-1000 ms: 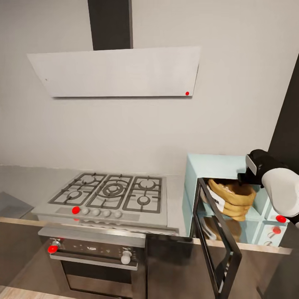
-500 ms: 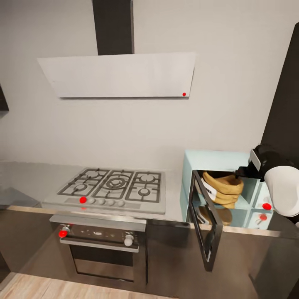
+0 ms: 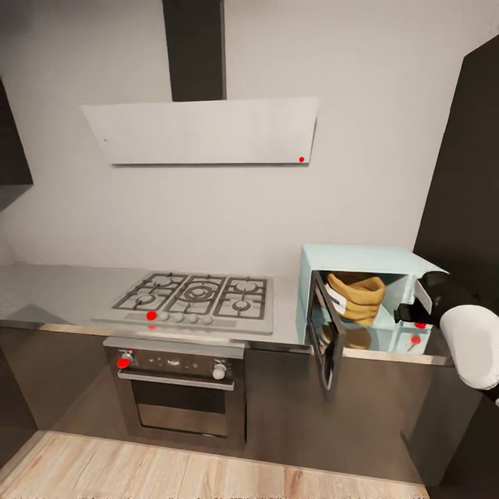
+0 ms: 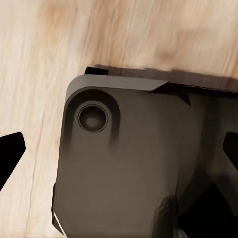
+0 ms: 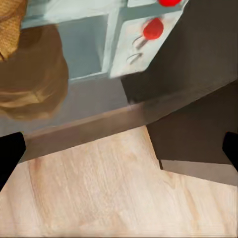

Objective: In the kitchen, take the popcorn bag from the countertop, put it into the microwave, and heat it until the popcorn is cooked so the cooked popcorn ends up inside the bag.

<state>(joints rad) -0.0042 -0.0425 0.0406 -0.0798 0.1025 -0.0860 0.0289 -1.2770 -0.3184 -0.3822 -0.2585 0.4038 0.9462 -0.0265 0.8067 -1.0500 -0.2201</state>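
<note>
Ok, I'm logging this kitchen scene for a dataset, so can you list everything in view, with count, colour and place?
popcorn bag: one, mustard-tan with a white band, inside the microwave
microwave: one, pale mint-blue, on the countertop at the right, door swung open
countertop: one, grey metallic, along the wall
gas hob: one, steel with dark grates, set in the countertop
oven: one, steel with a black front, under the hob
range hood: one, pale grey, on the wall above the hob
floor: light wood
right end effector: black, in front of the microwave's knob panel, fingers apart in the wrist view
right arm: white shell, at the right edge
</note>
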